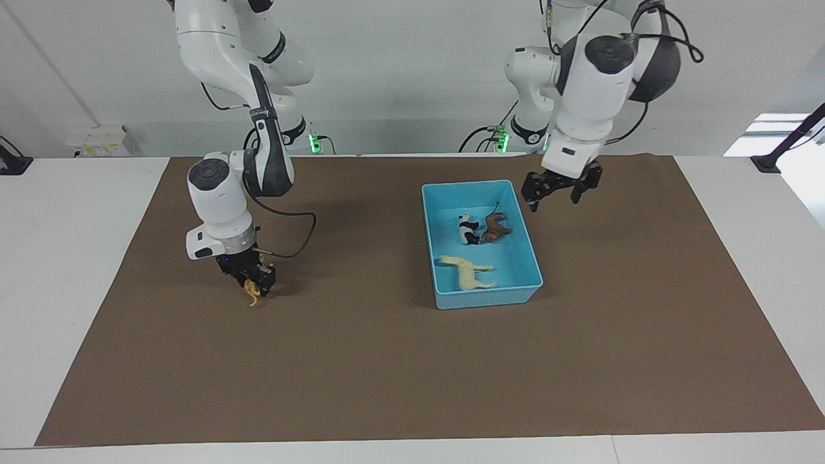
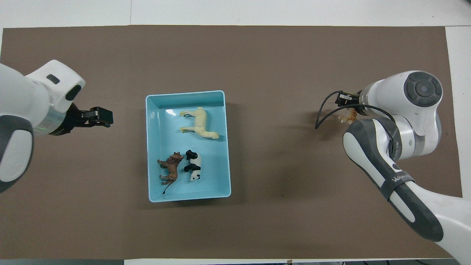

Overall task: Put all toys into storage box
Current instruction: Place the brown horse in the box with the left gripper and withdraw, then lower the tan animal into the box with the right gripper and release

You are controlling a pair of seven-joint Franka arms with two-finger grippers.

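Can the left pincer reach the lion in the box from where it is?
Probably yes: the left pincer hangs open beside the storage box, nothing covers the lion, though the panda lies close beside it.

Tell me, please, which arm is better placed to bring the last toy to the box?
Right: the right gripper is shut on the tiger. The left gripper is open and empty beside the storage box.

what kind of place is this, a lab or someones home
Most likely a robotics lab: two white arms, the left gripper and right gripper, work at a white table with a brown mat, a light blue storage box, bare walls.
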